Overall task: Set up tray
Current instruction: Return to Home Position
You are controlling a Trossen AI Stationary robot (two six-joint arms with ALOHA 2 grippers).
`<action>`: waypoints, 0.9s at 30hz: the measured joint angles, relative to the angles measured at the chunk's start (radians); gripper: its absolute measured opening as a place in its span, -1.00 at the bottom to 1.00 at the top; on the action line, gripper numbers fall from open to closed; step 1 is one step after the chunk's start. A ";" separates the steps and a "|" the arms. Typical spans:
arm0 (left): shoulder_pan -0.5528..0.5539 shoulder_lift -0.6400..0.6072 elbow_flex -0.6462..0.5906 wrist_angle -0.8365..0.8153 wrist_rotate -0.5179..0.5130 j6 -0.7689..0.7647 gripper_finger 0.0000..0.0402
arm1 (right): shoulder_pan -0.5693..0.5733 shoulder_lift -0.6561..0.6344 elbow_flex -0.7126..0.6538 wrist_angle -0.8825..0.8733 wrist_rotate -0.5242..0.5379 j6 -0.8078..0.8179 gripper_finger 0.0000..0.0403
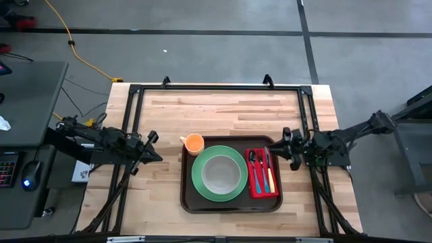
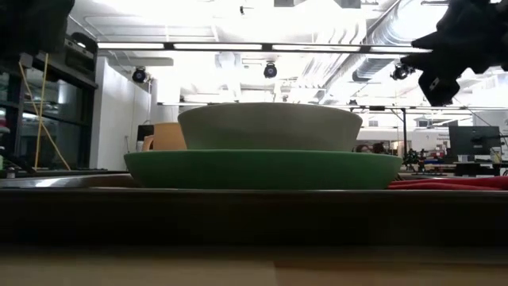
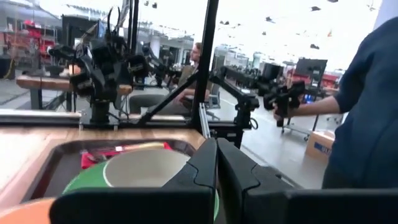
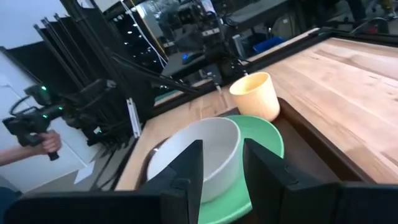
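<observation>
Now the set tray (image 1: 189,204) sits between the two grippers. Its napkin (image 1: 256,192) end is just ahead of the right gripper (image 4: 222,146), whose fingers stand apart and hold nothing. The left gripper (image 3: 216,152), nearest the cup (image 1: 194,142), has its fingers pressed together and is also empty. With nothing in hand, going home well is, I judge, a matter of clearance. Draw each gripper straight back from the tray before folding the arm. Keep the right one above the rim and cutlery (image 1: 263,169) and the left clear of the cup, so nothing gets nudged.
</observation>
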 joint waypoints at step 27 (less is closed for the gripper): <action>0.000 -0.004 -0.001 0.029 -0.078 0.059 -0.78 | -0.356 -0.001 -0.035 0.010 -0.427 -0.098 -0.55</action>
